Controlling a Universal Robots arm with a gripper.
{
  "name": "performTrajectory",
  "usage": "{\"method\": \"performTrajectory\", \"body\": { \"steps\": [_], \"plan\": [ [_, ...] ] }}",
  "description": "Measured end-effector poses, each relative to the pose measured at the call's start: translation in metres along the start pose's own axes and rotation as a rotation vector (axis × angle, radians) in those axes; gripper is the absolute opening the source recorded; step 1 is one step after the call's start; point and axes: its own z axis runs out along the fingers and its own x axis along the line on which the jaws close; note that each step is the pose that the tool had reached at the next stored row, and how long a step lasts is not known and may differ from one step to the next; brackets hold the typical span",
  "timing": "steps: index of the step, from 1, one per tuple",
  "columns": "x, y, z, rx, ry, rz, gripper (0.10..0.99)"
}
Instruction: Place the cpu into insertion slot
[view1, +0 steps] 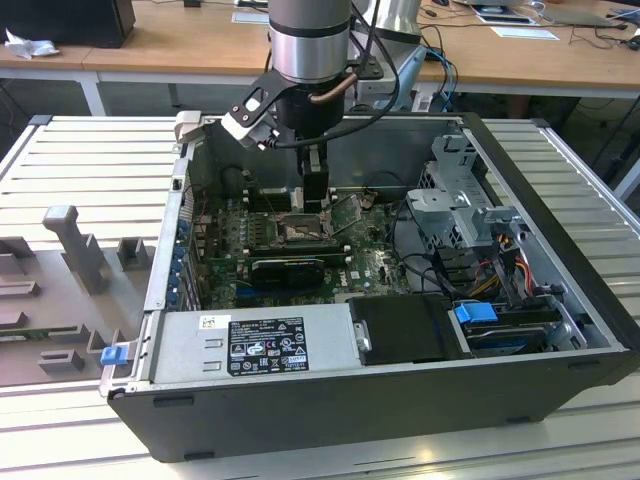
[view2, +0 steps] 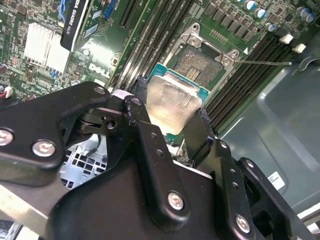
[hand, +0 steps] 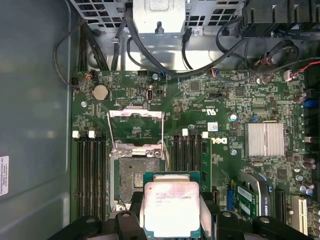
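1. Second wrist view first: the black two-finger gripper (view2: 172, 115) is clamped on the small, flat, square cpu with its pale silver-grey metal top (view2: 172, 100), pinching two opposite edges.
2. The chip hangs just above the green motherboard (hand: 225, 100). It overlaps one edge of the square black insertion slot with its shiny metal frame (hand: 136, 172), which lies open, but it is not seated.
3. In the exterior view, the arm reaches down inside the open dark metal computer case (view1: 400, 385), towards its far side.
4. My worry is that offset. Lowered off-centre, the chip could land on the frame or crush the socket contacts, and a slipping pinch would drop it crooked.
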Motion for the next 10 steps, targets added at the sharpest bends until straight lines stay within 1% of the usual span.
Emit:
{"method": "performTrajectory", "body": {
  "steps": [5, 10],
  "plan": [
    [-0.0001, -0.0002, 0.0036, 0.000, 0.0016, 0.000, 0.529],
    [-0.0002, -0.0005, 0.0090, 0.000, 0.0047, 0.000, 0.529]
  ]
}}
